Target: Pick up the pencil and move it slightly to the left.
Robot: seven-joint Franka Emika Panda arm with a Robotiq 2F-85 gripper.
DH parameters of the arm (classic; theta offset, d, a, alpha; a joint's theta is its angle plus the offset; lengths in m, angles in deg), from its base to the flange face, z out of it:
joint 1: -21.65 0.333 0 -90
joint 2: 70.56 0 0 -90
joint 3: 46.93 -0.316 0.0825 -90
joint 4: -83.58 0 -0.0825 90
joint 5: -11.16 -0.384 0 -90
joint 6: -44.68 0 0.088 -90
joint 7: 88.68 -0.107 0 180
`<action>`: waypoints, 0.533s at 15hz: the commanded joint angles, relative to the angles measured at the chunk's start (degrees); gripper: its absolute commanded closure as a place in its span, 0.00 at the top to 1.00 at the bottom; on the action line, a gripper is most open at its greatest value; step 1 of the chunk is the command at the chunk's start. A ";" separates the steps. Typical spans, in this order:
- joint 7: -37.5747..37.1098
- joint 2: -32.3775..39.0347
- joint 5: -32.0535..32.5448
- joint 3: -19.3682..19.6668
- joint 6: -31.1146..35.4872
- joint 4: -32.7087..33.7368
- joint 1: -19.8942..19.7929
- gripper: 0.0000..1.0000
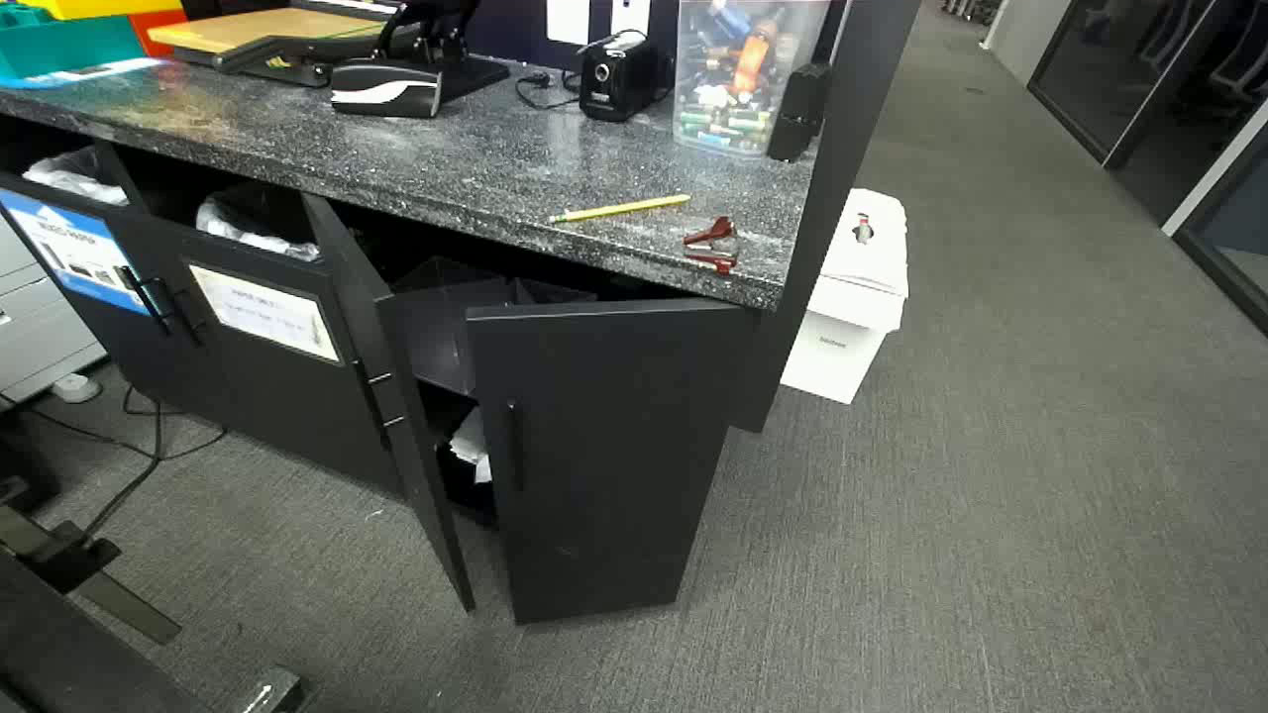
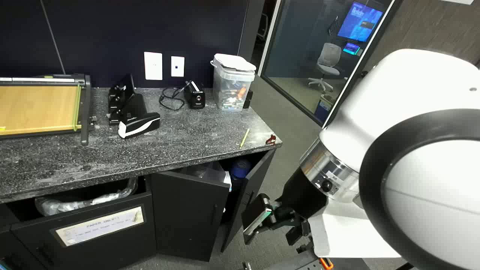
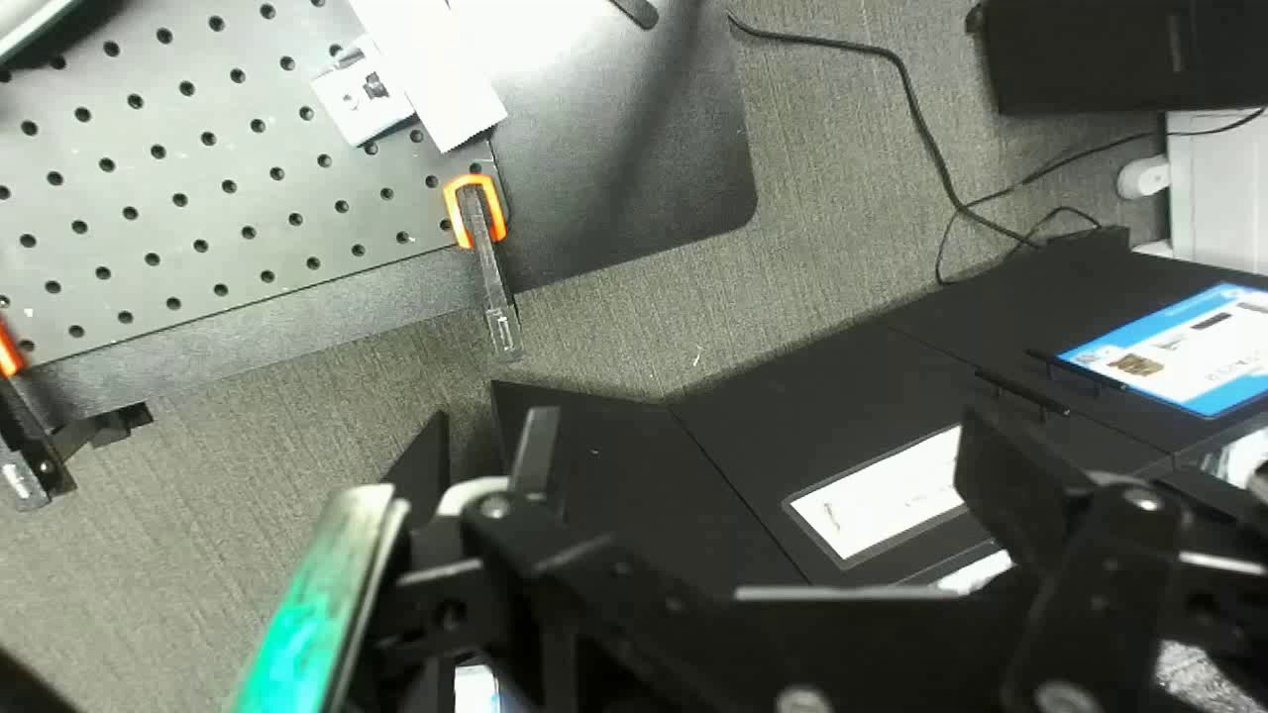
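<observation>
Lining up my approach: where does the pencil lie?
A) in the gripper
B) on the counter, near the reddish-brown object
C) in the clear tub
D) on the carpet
B: both exterior views show the pencil on the counter, close to the reddish-brown object.

The Franka Panda arm (image 2: 407,84) is showing smooth white casing (image 2: 369,107); a black ring (image 2: 371,180) is circling its near joint cover (image 2: 435,183). A silver collar (image 2: 316,162) is carrying a dark knob (image 2: 326,185); screws (image 3: 1142,498) are dotting the angular black Robotiq gripper (image 3: 765,451).
</observation>
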 commanded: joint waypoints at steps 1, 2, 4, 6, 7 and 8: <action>0.12 -0.06 -0.11 -0.19 -0.23 0.14 -0.27 1.00; 0.12 -0.06 -0.11 -0.19 -0.23 0.16 -0.27 1.00; 0.12 -0.07 -0.11 -0.19 -0.23 0.16 -0.27 1.00; 0.12 -0.07 -0.11 -0.19 -0.23 0.16 -0.27 1.00; -0.36 2.42 -0.27 -0.10 0.34 2.09 -0.85 1.00; -0.52 4.71 -0.23 0.27 1.23 4.57 -1.70 1.00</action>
